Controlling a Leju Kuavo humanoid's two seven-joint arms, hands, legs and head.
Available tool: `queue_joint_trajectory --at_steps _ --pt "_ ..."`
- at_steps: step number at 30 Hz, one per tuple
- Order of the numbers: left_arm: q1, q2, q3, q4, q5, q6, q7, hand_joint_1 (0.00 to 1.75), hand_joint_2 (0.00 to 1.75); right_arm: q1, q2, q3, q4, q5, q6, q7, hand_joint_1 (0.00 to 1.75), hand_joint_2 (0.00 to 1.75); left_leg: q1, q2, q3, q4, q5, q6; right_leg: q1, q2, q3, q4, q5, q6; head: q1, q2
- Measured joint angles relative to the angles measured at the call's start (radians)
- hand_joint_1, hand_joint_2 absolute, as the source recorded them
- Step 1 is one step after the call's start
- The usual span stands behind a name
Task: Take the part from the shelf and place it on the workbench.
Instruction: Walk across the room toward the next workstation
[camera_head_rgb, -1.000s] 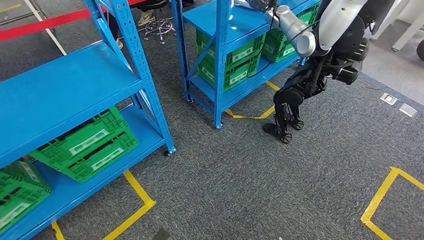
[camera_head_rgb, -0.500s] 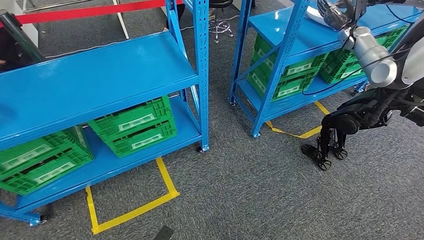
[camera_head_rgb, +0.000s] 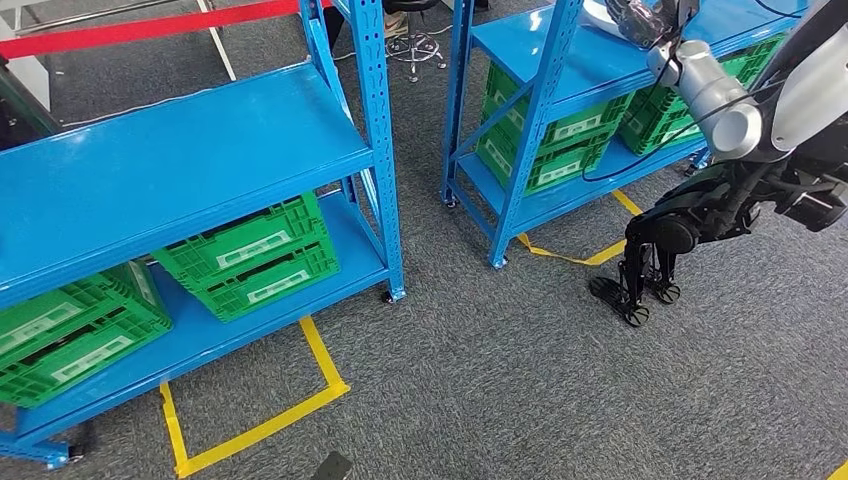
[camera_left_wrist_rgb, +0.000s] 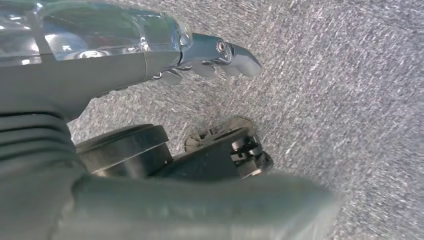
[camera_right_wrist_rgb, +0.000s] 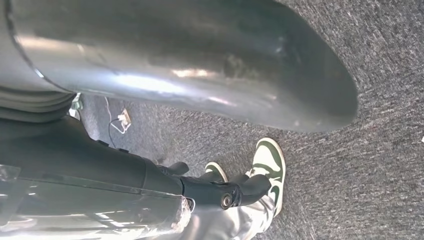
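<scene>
**Left hand** (camera_left_wrist_rgb: 200, 55): hangs over the grey carpet (camera_left_wrist_rgb: 350, 100). The fingers are stretched out, lying side by side, and nothing is between them and the thumb. It holds nothing.

**Right hand** (camera_right_wrist_rgb: 212, 192): also hangs low. The dark fingers are loosely extended and nothing is in the grasp. Beyond them a person's green-and-white shoes (camera_right_wrist_rgb: 267, 165) stand on the carpet.

**Nearest rack:** in the head view the near blue shelf rack (camera_head_rgb: 200, 170) stands ahead and to the left. Its middle deck is bare blue metal. Green crates (camera_head_rgb: 250, 255) are stacked on the lower deck, and more sit at the left end. Yellow floor tape (camera_head_rgb: 260, 425) marks a bay in front of it.

**Further out:** the far blue shelf rack (camera_head_rgb: 560, 60) stands ahead and to the right, with more green crates below. A second humanoid robot (camera_head_rgb: 700, 90) stands beside it, one silver arm raised to the upper deck. A pale object (camera_head_rgb: 598, 10) lies there at the picture's top edge, too cropped to identify.

**Part:** which item is the part cannot be settled here. It may be inside a crate, or it may be the pale object. Its long axis cannot be read.

**Governing relation:** both hands are down by the body, well apart from either rack and below the deck level. The shelving lies forward of them. By position, the left hand is the nearer to the near rack and the right hand to the far rack.

**Judgement:** the task is at the approach stage and no pick has begun. An arm must be raised and carried forward before any grasp.
</scene>
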Motion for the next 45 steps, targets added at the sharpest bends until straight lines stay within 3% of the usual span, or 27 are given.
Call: queue_joint_trajectory --at_steps 2,6,8,10,11,12,13,16,18,21,22,24,26,27,28,31,33,35,37,38,40,41,42,43,45 --pt "-0.001 0.0 0.0 0.0 0.004 -0.006 -0.004 0.0 0.0 0.001 0.0 0.0 0.0 0.0 -0.002 0.0 0.0 0.0 0.0 0.0 0.0 0.0 0.0 -0.001 0.0 0.0 0.0 0.0 0.0 0.0 0.0 0.0" --pt "-0.005 -0.004 0.0 0.0 0.001 -0.01 -0.005 0.0 0.0 0.004 0.0 -0.003 0.0 0.0 -0.003 -0.001 0.0 0.0 0.001 0.006 0.011 -0.02 0.014 0.011 -0.001 -0.009 0.002 -0.003 -0.005 0.014 0.001 0.0" --pt "-0.007 -0.005 0.0 0.0 0.001 -0.01 -0.004 0.0 0.0 0.003 0.0 -0.004 0.001 0.0 -0.004 -0.003 0.0 0.0 0.006 0.014 0.02 -0.039 0.025 0.016 -0.002 -0.035 -0.027 0.069 -0.056 0.021 0.004 0.0" --pt "-0.006 -0.005 0.0 0.0 0.002 -0.011 -0.002 0.0 0.0 0.001 0.0 -0.005 0.001 0.0 -0.004 -0.004 0.0 0.0 0.006 0.022 0.019 -0.041 0.026 0.018 -0.009 -0.052 -0.082 0.194 -0.119 0.03 0.006 0.0" --pt "-0.006 -0.005 0.0 0.0 0.004 -0.011 -0.001 0.0 0.0 0.001 0.001 -0.006 0.001 0.0 -0.004 -0.004 0.0 0.0 0.006 0.025 0.019 -0.041 0.027 0.017 -0.014 -0.056 -0.1 0.238 -0.132 0.034 0.006 0.0" --pt "-0.006 -0.005 0.0 0.0 0.005 -0.012 0.0 0.0 0.0 0.002 0.002 -0.006 0.001 0.0 -0.004 -0.004 0.0 0.0 0.006 0.027 0.018 -0.04 0.027 0.015 -0.02 -0.058 -0.102 0.247 -0.125 0.038 0.006 0.0" --pt "-0.006 -0.005 0.0 0.0 0.007 -0.012 0.0 0.0 0.0 0.004 0.002 -0.006 0.001 0.001 -0.004 -0.004 0.0 0.0 0.007 0.027 0.018 -0.039 0.027 0.012 -0.025 -0.059 -0.087 0.217 -0.099 0.041 0.006 0.0" --pt "-0.008 -0.004 0.0 0.0 0.008 -0.013 0.002 0.0 0.0 0.004 0.003 -0.006 0.001 0.002 -0.004 -0.004 0.0 0.0 0.009 0.02 0.014 -0.031 0.027 -0.007 -0.036 -0.048 0.005 0.027 -0.006 0.048 0.005 0.0" --pt "-0.01 -0.002 0.0 0.0 0.008 -0.013 0.002 0.0 0.0 0.005 0.004 -0.006 0.001 0.002 -0.004 -0.004 0.0 0.0 0.01 0.013 0.006 -0.026 0.032 -0.023 -0.033 -0.041 0.023 -0.018 0.006 0.039 0.004 0.0" --pt "-0.007 0.0 0.0 0.0 0.01 -0.015 0.003 0.0 0.0 0.004 0.005 -0.007 0.001 0.003 -0.003 -0.003 0.0 0.0 0.016 0.014 -0.007 -0.017 0.028 -0.043 -0.028 -0.055 0.011 -0.019 0.023 0.013 0.001 0.0" --pt "-0.006 0.0 0.0 0.0 0.01 -0.016 0.003 0.0 0.0 0.002 0.005 -0.007 0.001 0.003 -0.003 -0.003 0.0 0.0 0.017 0.024 -0.018 0.007 0.003 -0.047 -0.028 -0.061 0.004 -0.022 0.03 0.003 -0.002 0.0" --pt "-0.006 0.0 0.0 0.0 0.007 -0.018 0.003 0.0 0.0 0.001 0.004 -0.007 0.001 0.005 -0.003 -0.003 0.0 0.0 0.02 0.045 -0.057 0.111 -0.082 -0.052 -0.024 -0.072 -0.012 -0.023 0.043 -0.011 -0.009 0.0" --pt "-0.006 0.001 0.0 0.0 0.004 -0.018 0.003 0.0 0.0 0.004 0.004 -0.007 0.001 0.008 -0.003 -0.004 0.0 0.0 0.022 0.047 -0.089 0.227 -0.151 -0.055 -0.018 -0.084 -0.031 -0.021 0.054 -0.015 -0.013 0.0" --pt "-0.006 0.001 0.0 0.0 0.002 -0.019 0.004 0.0 0.0 0.004 0.004 -0.007 0.001 0.009 -0.003 -0.004 0.0 0.0 0.022 0.047 -0.085 0.247 -0.159 -0.054 -0.016 -0.089 -0.04 -0.019 0.059 -0.015 -0.013 0.0" --pt "-0.006 0.001 0.0 0.0 0.002 -0.02 0.004 0.0 0.0 0.004 0.004 -0.007 0.001 0.01 -0.003 -0.004 0.0 0.0 0.022 0.048 -0.061 0.227 -0.148 -0.054 -0.014 -0.092 -0.049 -0.016 0.064 -0.013 -0.013 0.0" --pt "-0.008 0.002 0.0 0.0 0.002 -0.021 0.005 0.0 0.0 0.002 0.004 -0.007 0.001 0.01 -0.003 -0.006 0.0 0.0 0.021 0.057 0.08 0.03 -0.078 -0.047 -0.012 -0.096 -0.067 -0.004 0.076 -0.004 -0.016 0.0" --pt "-0.011 0.002 0.0 0.0 0.003 -0.021 0.004 0.0 0.0 0.001 0.005 -0.007 0.001 0.01 -0.003 -0.006 0.0 0.0 0.018 0.06 0.121 -0.041 -0.065 -0.041 -0.01 -0.098 -0.074 0.003 0.085 0.008 -0.016 0.0" --pt "-0.01 0.002 0.0 0.0 0.003 -0.021 0.004 0.0 0.0 0.0 0.005 -0.008 0.001 0.01 -0.003 -0.006 0.0 0.0 0.015 0.055 0.113 -0.044 -0.057 -0.03 -0.013 -0.098 -0.079 0.003 0.095 0.021 -0.014 0.0" --pt "-0.01 0.002 0.0 0.0 0.003 -0.022 0.004 0.0 0.0 0.002 0.005 -0.008 0.001 0.009 -0.003 -0.006 0.0 0.0 0.014 0.051 0.099 -0.045 -0.039 -0.014 -0.018 -0.091 -0.091 0.024 0.065 0.032 -0.012 0.0" --pt "-0.011 0.002 0.0 0.0 0.003 -0.022 0.004 0.0 0.0 0.004 0.004 -0.008 0.001 0.009 -0.003 -0.006 0.0 0.0 0.013 0.048 0.09 -0.046 -0.029 -0.006 -0.02 -0.086 -0.104 0.062 0.025 0.037 -0.011 0.0" --pt "-0.012 0.001 0.0 0.0 0.003 -0.022 0.004 0.0 0.0 0.007 0.003 -0.008 0.001 0.009 -0.003 -0.006 0.0 0.0 0.008 0.042 0.068 -0.045 -0.01 0.004 -0.02 -0.078 -0.136 0.187 -0.072 0.042 -0.007 0.0" --pt "-0.012 0.0 0.0 0.0 0.003 -0.022 0.004 0.0 0.0 0.006 0.003 -0.008 0.002 0.009 -0.003 -0.006 0.0 0.0 0.004 0.039 0.057 -0.045 -0.001 0.007 -0.02 -0.076 -0.145 0.246 -0.102 0.042 -0.007 0.0" --pt "-0.011 0.0 0.0 0.0 0.003 -0.023 0.004 0.0 0.0 0.006 0.003 -0.008 0.002 0.009 -0.003 -0.006 0.0 0.0 0.0 0.035 0.046 -0.044 0.008 0.008 -0.019 -0.075 -0.143 0.281 -0.111 0.04 -0.006 0.0" --pt "-0.011 0.0 0.0 0.0 0.003 -0.023 0.004 0.0 0.0 0.005 0.003 -0.008 0.002 0.009 -0.002 -0.006 0.0 0.0 -0.003 0.033 0.035 -0.043 0.017 0.009 -0.018 -0.074 -0.124 0.28 -0.1 0.036 -0.006 0.0" --pt "-0.011 0.0 0.0 0.0 0.003 -0.024 0.004 0.0 0.0 0.003 0.002 -0.008 0.001 0.01 -0.002 -0.006 0.0 0.0 -0.008 0.028 0.017 -0.042 0.031 0.009 -0.011 -0.071 -0.039 0.168 -0.048 0.02 -0.005 0.0"
